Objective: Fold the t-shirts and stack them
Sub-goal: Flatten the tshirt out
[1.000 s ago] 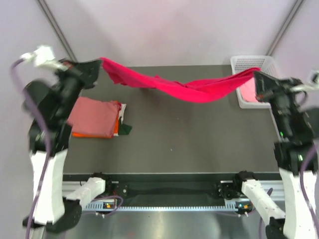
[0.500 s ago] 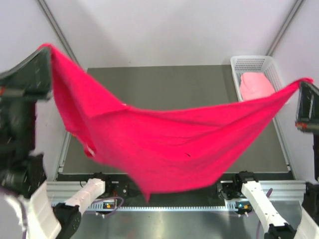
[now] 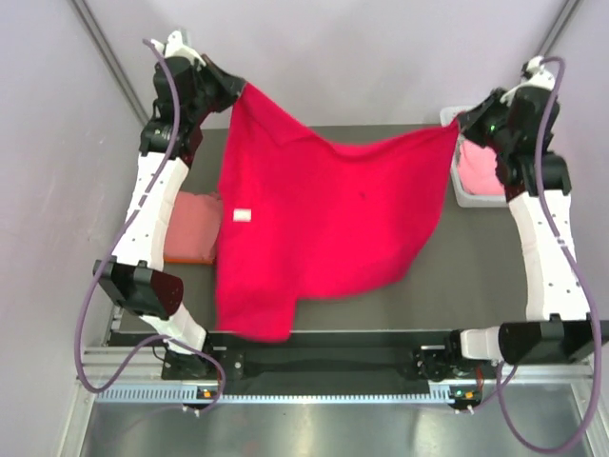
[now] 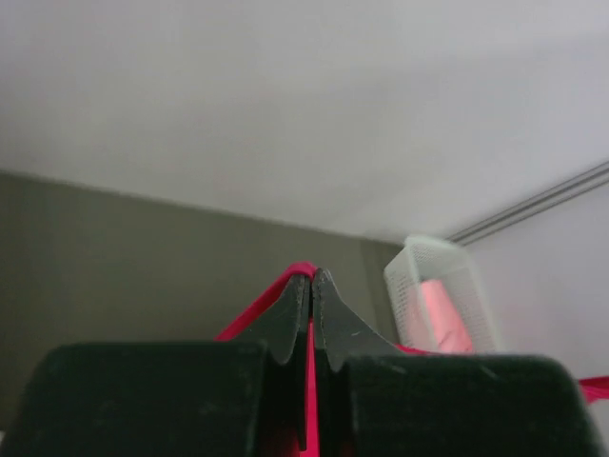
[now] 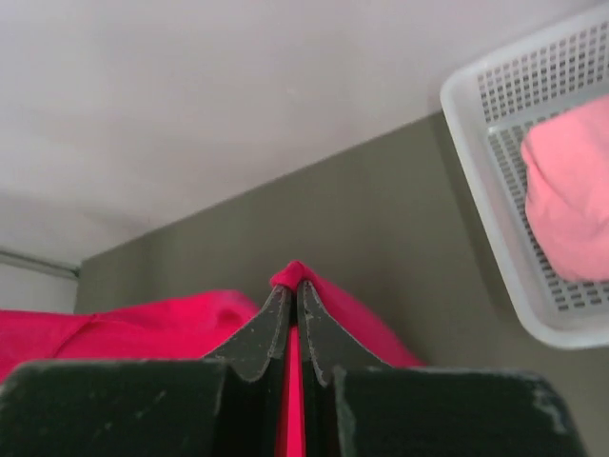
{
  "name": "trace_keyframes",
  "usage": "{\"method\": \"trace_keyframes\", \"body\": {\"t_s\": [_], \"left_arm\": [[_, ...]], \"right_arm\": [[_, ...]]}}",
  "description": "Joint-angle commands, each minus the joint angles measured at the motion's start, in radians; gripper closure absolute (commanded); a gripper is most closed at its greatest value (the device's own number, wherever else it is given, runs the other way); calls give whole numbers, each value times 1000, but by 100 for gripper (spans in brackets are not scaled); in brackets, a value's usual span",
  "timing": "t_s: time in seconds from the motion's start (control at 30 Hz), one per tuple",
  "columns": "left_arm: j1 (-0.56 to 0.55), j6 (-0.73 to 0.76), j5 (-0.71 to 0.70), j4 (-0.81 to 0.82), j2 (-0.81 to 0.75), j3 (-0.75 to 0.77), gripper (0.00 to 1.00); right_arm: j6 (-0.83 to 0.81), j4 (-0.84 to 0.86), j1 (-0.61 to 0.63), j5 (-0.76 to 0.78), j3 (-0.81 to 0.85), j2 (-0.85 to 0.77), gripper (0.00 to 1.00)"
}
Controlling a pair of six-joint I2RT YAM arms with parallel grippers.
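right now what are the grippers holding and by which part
Both hold the crimson-pink t-shirt: left gripper pinches its far-left corner, right gripper its far-right corner.

Left tool pinching crimson-pink t-shirt; basket beyond.

spread t-shirt spans the table; folded stack left, seemingly underneath; basket right.

Crimson tee spread aloft, salmon tee folded left, pink tee right
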Motion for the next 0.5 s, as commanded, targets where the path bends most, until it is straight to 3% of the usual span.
{"method": "trace_keyframes", "body": {"t_s": [0.0,0.23,0.33,0.47], "left_arm": [[1,-27,23,175,-66,283,100],[7,-105,-30,284,33,385,100],[24,-114,11,281,110,381,100],[32,-101,46,308,143,242,100]], "right_arm": [[35,76,-77,-63,269,35,100],[129,79,-147,-140,438,181,100],[132,111,-156,-160,388,221,100],[136,208,-163,-195,215,233,100]]}}
